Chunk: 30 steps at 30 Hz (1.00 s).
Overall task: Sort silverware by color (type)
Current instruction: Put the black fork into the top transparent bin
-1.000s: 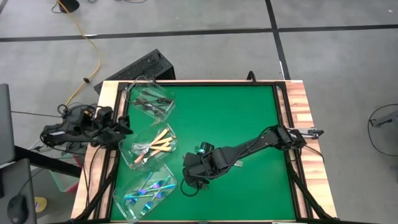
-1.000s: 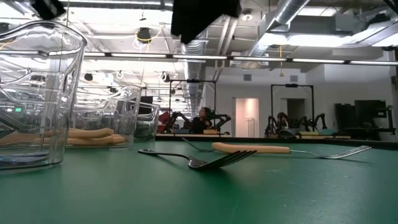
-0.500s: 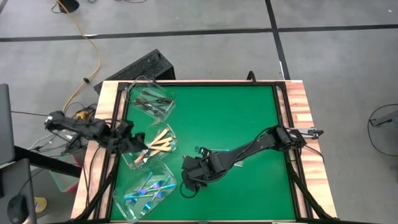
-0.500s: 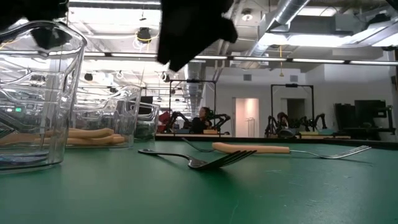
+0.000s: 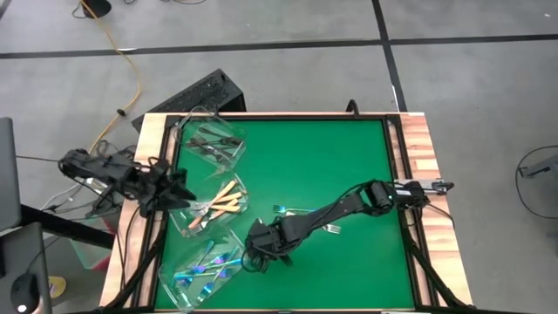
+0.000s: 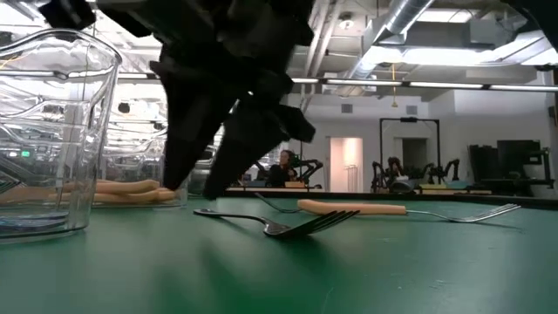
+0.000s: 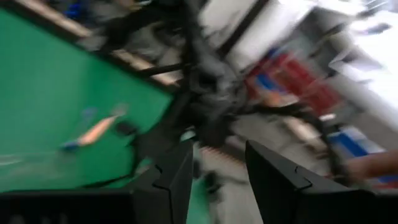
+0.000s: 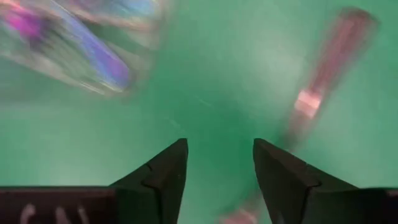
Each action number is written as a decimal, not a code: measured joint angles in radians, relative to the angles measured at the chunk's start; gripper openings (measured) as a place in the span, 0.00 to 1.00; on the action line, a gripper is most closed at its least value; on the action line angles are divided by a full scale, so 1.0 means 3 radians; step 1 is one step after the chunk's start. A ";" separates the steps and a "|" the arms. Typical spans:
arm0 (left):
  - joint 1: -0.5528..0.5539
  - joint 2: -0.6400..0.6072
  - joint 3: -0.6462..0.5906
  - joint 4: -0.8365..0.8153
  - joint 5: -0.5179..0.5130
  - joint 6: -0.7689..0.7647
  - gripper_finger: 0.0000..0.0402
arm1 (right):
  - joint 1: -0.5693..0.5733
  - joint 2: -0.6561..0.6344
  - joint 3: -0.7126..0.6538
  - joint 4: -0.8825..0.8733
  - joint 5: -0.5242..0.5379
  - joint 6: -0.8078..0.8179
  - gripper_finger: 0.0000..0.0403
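Right gripper (image 5: 254, 253) low over the green mat (image 5: 349, 157), just beside the tub of iridescent forks (image 5: 205, 269), fingers parted with nothing between them; left gripper (image 5: 179, 194) over the edge of the middle tub holding cream-handled forks (image 5: 222, 201), fingers apart and empty; dark metal forks (image 5: 209, 142) in the far tub; loose forks (image 5: 292, 212) lying on the mat beside the right arm.

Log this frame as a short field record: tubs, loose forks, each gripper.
tubs: three clear tubs along the mat's left edge, holding grey, cream-handled and iridescent forks
loose forks: grey fork and cream-handled fork lie on the green mat
right gripper: open, empty, low over the mat beside the iridescent tub
left gripper: open, empty, at the middle tub's left rim
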 joint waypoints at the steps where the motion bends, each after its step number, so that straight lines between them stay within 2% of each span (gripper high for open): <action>1: 0.0000 0.0014 0.0129 -0.0240 -0.0089 0.0057 0.32 | 0.0004 0.0016 0.0000 -0.0038 0.0005 0.0037 0.51; 6: 0.0000 -0.0021 0.0471 -0.1148 -0.0536 0.0241 0.32 | 0.0000 0.0036 -0.0002 -0.0185 0.0017 0.0143 0.54; 9: 0.0001 -0.0064 0.0544 -0.1661 -0.0701 0.0064 0.32 | 0.0017 0.0036 0.0000 -0.0205 0.0016 0.0158 0.54; 14: 0.0001 -0.0121 0.0582 -0.2192 -0.0573 -0.0307 0.32 | 0.0051 0.0036 0.0000 -0.0291 0.0014 0.0222 0.53; 22: 0.0001 -0.0131 0.0582 -0.2895 -0.0618 -0.0340 0.32 | -0.0008 0.0036 0.0000 -0.0444 0.0018 0.0217 0.53; 30: 0.0001 -0.0337 0.0580 -0.2884 -0.0314 -0.0260 0.32 | -0.0119 0.0036 0.0000 -0.0416 0.0005 0.0079 0.53</action>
